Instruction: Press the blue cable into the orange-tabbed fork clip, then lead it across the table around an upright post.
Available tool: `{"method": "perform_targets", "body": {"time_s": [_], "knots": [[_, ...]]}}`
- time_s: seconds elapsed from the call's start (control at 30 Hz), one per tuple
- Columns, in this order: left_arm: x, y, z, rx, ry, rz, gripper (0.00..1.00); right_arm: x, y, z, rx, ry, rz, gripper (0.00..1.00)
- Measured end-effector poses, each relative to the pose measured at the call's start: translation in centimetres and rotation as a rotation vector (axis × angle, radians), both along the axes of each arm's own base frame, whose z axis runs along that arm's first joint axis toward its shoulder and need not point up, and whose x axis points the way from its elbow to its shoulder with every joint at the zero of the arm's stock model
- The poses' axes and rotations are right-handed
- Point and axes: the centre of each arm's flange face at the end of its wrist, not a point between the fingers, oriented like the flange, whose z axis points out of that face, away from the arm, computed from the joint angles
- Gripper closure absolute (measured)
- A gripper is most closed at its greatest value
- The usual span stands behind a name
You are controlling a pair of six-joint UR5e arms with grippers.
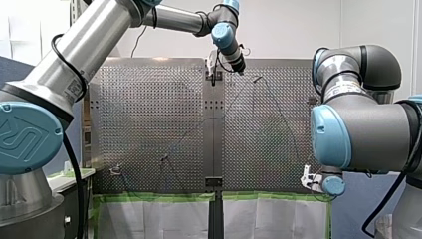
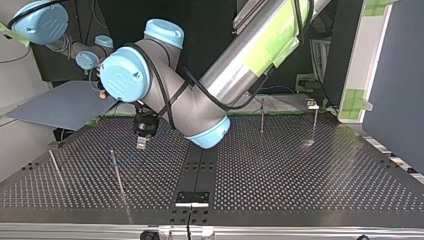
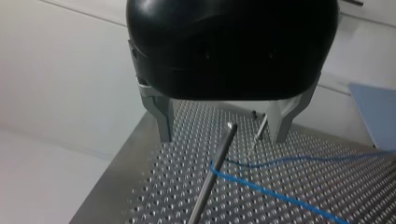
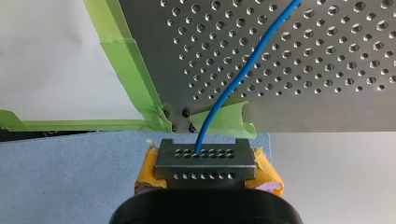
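Front view: bright, even room light; soft glare on perforated table (image 1: 149, 124) & my left arm (image 1: 84, 45)
Top view: dim, black backgrnd; low sheen on table, post (image 2: 116, 170) mirrored in it
Left wrist view: pale wall (image 3: 70, 70) bright, left gripper (image 3: 222, 137) housing in deep shadow
Right wrist view: flat bright light, blue cable (image 4: 233, 84) well lit

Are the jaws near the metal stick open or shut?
Open. In the left wrist view, my left gripper has its jaws wide apart, with the upright post showing in the gap between them.

Two arms (image 1: 74, 50) (image 1: 358, 124); one blue cable (image 4: 233, 88); four upright posts (image 2: 56, 169) (image 2: 118, 174) (image 2: 262, 115) (image 2: 314, 122) across top view.
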Motion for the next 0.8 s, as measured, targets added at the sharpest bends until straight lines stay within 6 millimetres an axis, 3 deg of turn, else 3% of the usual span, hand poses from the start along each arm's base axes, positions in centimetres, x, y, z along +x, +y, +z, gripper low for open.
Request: {"method": "perform_targets", "body": {"time_s": [0.8], "knots": [[0.3,1.3,0.1,0.033,-0.011,0.125,0.00,0.0,0.1,-0.2,0.003,0.000,0.000,1.00]]}}
